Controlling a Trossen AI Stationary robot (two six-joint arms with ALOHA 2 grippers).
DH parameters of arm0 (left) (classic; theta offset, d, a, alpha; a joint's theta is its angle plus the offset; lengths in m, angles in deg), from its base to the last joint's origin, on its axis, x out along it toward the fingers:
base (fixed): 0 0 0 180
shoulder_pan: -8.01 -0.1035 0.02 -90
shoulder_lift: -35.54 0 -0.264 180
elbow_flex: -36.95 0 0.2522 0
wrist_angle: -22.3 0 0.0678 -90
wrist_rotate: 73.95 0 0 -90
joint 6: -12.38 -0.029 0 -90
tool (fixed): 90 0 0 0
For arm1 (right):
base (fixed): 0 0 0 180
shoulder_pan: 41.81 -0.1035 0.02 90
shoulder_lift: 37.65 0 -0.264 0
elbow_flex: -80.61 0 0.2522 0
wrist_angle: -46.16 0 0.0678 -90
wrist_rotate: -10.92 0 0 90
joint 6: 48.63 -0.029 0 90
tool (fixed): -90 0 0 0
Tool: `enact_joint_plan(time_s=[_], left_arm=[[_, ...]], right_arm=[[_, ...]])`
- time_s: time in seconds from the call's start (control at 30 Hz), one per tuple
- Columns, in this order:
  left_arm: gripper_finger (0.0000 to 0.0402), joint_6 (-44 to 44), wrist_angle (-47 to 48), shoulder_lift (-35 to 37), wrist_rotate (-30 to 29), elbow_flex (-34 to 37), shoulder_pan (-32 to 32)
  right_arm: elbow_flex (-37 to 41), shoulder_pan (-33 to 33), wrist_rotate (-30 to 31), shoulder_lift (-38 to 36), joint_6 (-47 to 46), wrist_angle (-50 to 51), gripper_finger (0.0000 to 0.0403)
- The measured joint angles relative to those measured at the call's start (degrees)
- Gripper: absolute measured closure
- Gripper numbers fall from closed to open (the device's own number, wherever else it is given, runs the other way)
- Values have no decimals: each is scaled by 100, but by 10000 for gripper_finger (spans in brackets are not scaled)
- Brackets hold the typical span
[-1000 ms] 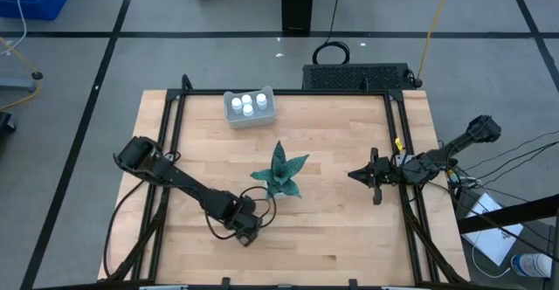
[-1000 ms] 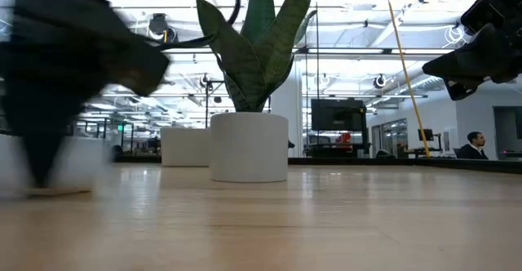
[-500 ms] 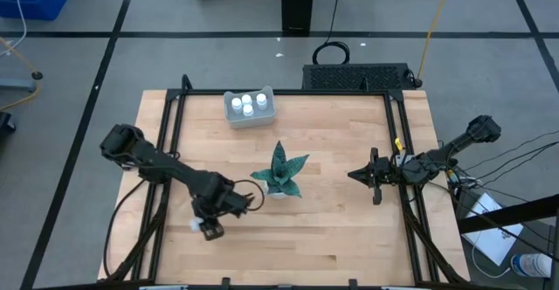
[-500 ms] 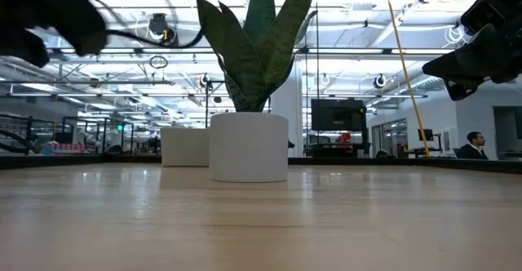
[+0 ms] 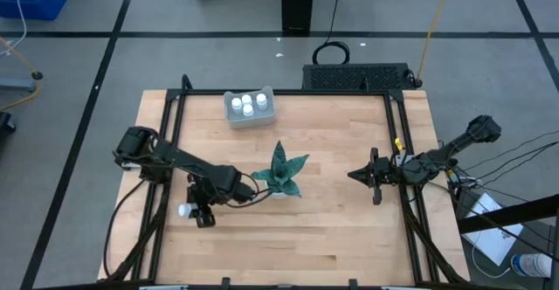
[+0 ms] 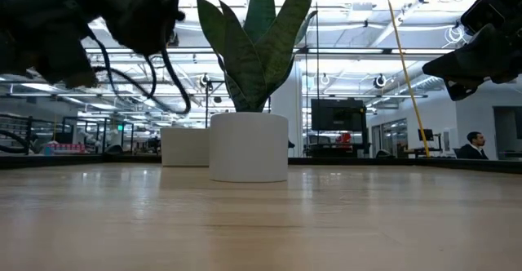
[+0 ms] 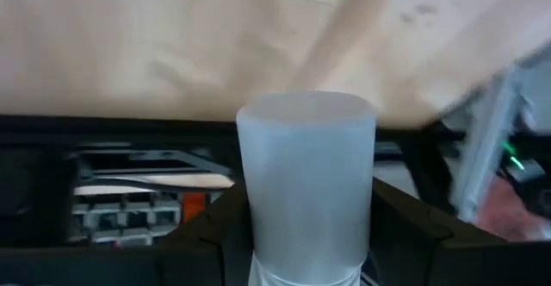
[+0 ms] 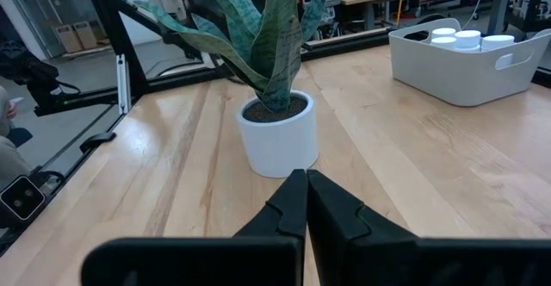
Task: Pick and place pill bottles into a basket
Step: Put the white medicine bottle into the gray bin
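Note:
My left gripper [image 5: 194,210] is shut on a small white pill bottle [image 5: 184,210] over the table's left half, left of the plant [image 5: 279,172]. In the left wrist view the bottle [image 7: 306,183] fills the middle, between my two dark fingers. The pale basket [image 5: 249,108] stands on the table near the far edge with four white-capped bottles [image 5: 247,104] upright in it; it also shows in the right wrist view [image 8: 465,66]. My right gripper [image 5: 356,176] is shut and empty, waiting right of the plant. My left gripper pinches the bottle's round sides [image 7: 254,234] between its two fingers [image 7: 215,234], one on each side. The bottle's free end sticks out past the fingertips. The fingers slant downward, pointing toward the table's left edge. The bottle is lifted clear of the table.
The snake plant in its white pot [image 6: 249,144] stands at the table's middle, between the two arms. Black frame rails [image 5: 170,133] run along the table's left and right sides. Bare wood lies between the plant and the basket.
My left gripper has risen from the table near the near edge and gone toward the left edge and a little toward the far edge. It carries the bottle, now lifted clear, and has turned so the fingers point left. The right arm has kept still.

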Motion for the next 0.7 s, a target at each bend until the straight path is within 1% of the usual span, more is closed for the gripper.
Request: enact_joint_plan(time_s=[0.07, 0.17, 0.33, 0.47, 0.57, 0.7], left_arm=[[214, -221, 6, -130, 274, 0, -39], [211, -454, 158, -229, 356, 0, -38], [221, -555, 147, -297, 775, -2, -38], [211, -367, 119, -296, 545, -3, -38], [202, -296, 68, -296, 486, -3, -38], [207, -36, -419, -296, 475, -3, -38]], right_arm=[[0, 2, 0, 0, 0, 0, 403], [0, 0, 0, 0, 0, 0, 403], [1, 0, 0, 0, 0, 0, 403], [0, 0, 0, 0, 2, 0, 403], [1, 1, 0, 0, 0, 0, 403], [0, 1, 0, 0, -1, 0, 403]])
